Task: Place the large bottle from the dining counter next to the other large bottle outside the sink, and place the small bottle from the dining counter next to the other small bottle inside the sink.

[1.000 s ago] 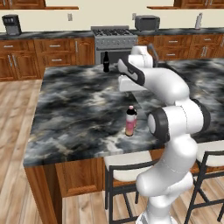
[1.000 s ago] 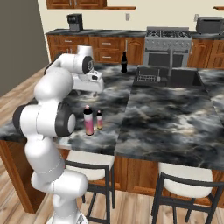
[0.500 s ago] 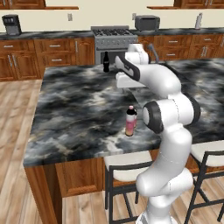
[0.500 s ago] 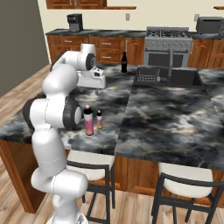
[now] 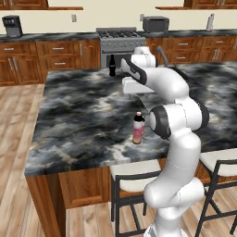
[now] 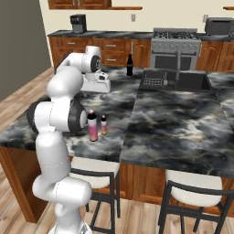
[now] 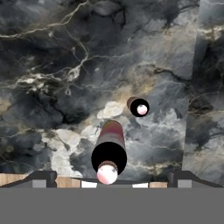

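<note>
Pink bottle [image 5: 137, 129]: upright near the counter's front edge, nothing holding it.
Small bottle [image 6: 103, 124]: upright just beside the pink bottle, on its sink side; in the hand view their caps sit close together.
Claw [image 6: 101, 86]: fully spread and empty, high above the pink bottle and looking straight down on both caps.
Black bottle [image 5: 112, 65]: far across the counter [image 5: 78, 115] from the pink bottle, beside the sink [image 6: 176, 81].
Risk, neighbour: likely a descending finger clips the small bottle and topples it, since the gap is narrow.
Risk, tipping: a tall slim bottle probably falls toward the front edge if nudged off-centre.
Risk, grip: closing high on the cap may let it swing.
</note>
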